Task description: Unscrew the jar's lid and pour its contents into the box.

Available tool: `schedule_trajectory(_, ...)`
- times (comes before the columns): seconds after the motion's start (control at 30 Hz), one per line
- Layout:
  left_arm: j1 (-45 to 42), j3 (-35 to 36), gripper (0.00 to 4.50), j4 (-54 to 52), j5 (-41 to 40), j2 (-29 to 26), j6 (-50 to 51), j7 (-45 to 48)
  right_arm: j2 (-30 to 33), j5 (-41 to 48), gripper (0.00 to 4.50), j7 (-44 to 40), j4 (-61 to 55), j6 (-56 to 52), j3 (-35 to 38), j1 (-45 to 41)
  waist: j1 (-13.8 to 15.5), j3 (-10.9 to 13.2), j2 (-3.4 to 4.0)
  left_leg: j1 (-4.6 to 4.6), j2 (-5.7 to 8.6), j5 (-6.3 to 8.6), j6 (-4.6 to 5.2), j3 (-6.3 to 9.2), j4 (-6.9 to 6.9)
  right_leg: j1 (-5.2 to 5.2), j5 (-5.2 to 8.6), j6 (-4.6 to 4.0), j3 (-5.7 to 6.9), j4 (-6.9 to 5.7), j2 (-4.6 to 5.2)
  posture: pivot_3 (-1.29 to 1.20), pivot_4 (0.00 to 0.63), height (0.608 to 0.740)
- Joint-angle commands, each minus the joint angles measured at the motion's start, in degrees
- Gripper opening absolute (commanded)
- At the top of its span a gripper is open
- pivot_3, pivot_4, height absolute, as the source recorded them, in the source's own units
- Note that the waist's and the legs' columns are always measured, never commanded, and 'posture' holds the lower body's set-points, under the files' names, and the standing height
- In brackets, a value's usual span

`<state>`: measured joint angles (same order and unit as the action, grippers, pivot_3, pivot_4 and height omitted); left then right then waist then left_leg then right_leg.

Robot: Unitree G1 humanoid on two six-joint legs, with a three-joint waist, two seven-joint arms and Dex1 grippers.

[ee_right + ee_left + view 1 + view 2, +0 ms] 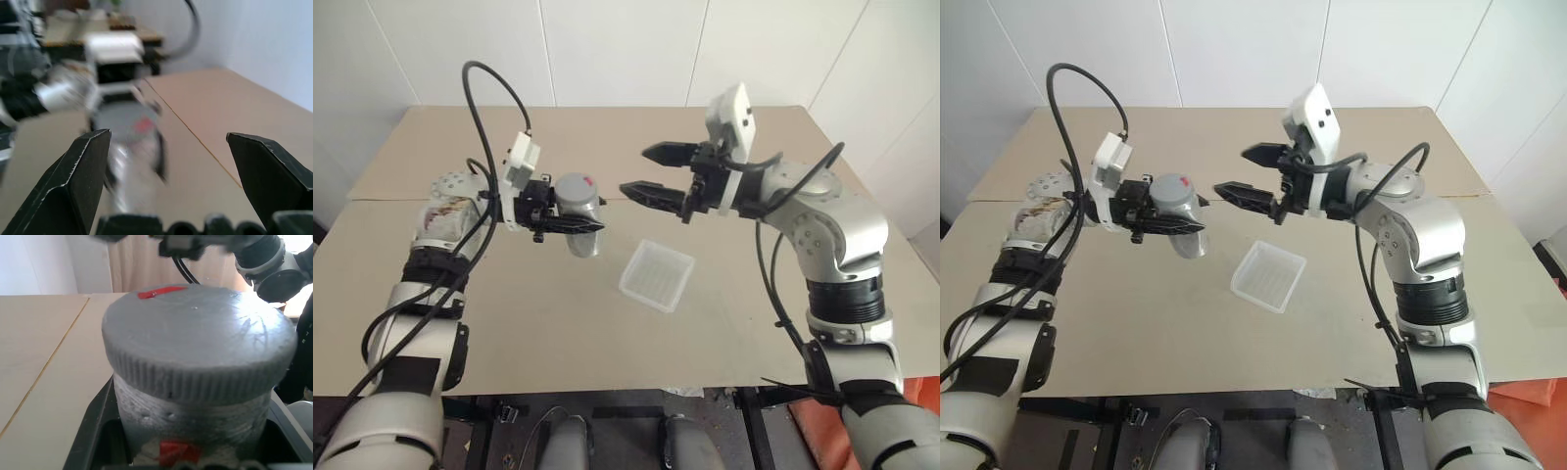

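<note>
One silvery jar [579,217] with one grey lid [195,338] screwed on sits pinched in the left gripper [570,225], at ten o'clock from one empty white box [657,275]; the right gripper [651,172] is spread wide.

left gripper [1175,227] clamping jar [1178,213], right gripper [1249,174] agape
</note>
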<state>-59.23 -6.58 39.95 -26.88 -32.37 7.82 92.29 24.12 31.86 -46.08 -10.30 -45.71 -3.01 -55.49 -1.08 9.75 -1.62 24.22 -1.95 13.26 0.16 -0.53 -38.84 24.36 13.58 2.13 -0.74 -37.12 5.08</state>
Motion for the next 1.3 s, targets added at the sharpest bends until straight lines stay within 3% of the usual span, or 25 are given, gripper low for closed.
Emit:
schedule_trajectory(0.03, -2.60, 0.84, 1.99, 0.24, 0.05, 0.49, -1.18, 0.21, -1.71, 0.54, 4.44, 1.60, -2.63, -0.75, -1.24, -2.14, 0.03, 0.00, 0.00, 0.00, 0.00, 0.00, 0.00, 0.00, 0.00, 0.00, 0.00, 0.00, 0.00, 0.00, 0.00, 0.00, 0.150, 0.740)
schedule_trajectory(0.27, -3.13, 0.72, 1.99, 0.48, -0.02, 1.50, -1.96, 0.21, -6.64, -5.86, 4.44, 3.97, 2.91, 3.44, -7.42, -5.09, -0.04, 0.00, 0.00, 0.01, 0.01, 0.00, 0.00, 0.00, 0.00, 0.00, 0.00, 0.00, 0.00, 0.00, 0.00, 0.00, 0.150, 0.740)
schedule_trajectory(0.57, -1.58, 0.87, 1.99, -2.34, -1.08, 0.27, -1.37, 0.21, -9.33, -8.63, 4.44, 2.27, 10.62, 7.17, -7.24, -6.62, -0.05, 0.00, 0.00, 0.01, 0.01, 0.00, 0.00, 0.01, 0.00, 0.01, 0.00, 0.00, 0.01, 0.00, 0.00, 0.00, 0.150, 0.740)
schedule_trajectory(1.3, 0.10, 0.64, 1.99, -4.34, -1.66, -1.12, -0.44, 0.21, 0.09, -3.95, 4.44, -4.12, 8.83, 7.93, 0.04, -0.30, 0.05, 0.00, 0.00, 0.00, 0.01, 0.00, 0.00, 0.01, 0.00, -0.01, 0.00, 0.00, 0.01, 0.01, 0.01, 0.00, 0.150, 0.740)
